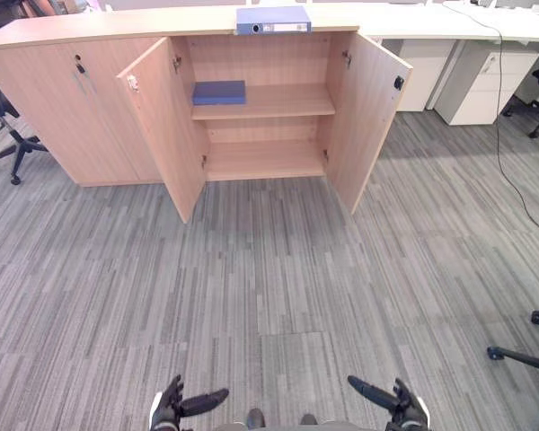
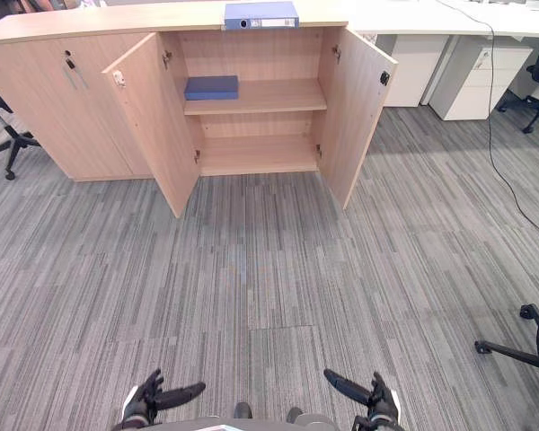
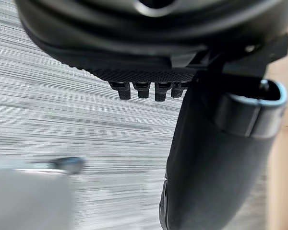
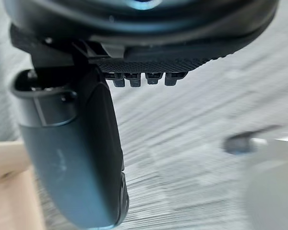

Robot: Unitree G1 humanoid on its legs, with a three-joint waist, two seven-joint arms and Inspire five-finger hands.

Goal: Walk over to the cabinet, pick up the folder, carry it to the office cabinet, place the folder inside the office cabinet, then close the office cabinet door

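Low at the near edge, the left hand (image 1: pixel 171 406) and right hand (image 1: pixel 404 409) hang empty, fingers loosely apart. Well ahead, roughly midway between them, the blue folder (image 1: pixel 273 20) lies flat on top of the cabinet (image 1: pixel 99 117), spine running crosswise. Neither hand looks nearer.

Blue folder (image 1: pixel 273 20) lies flat atop the open-doored wooden cabinet (image 1: pixel 269 58).

No text, number or sign can be read. The blue folder (image 1: pixel 273 18), lying on top of the office cabinet (image 1: pixel 99 108) at twelve o'clock, carries a white spine label (image 1: pixel 286 28), but its print is too small to make out.
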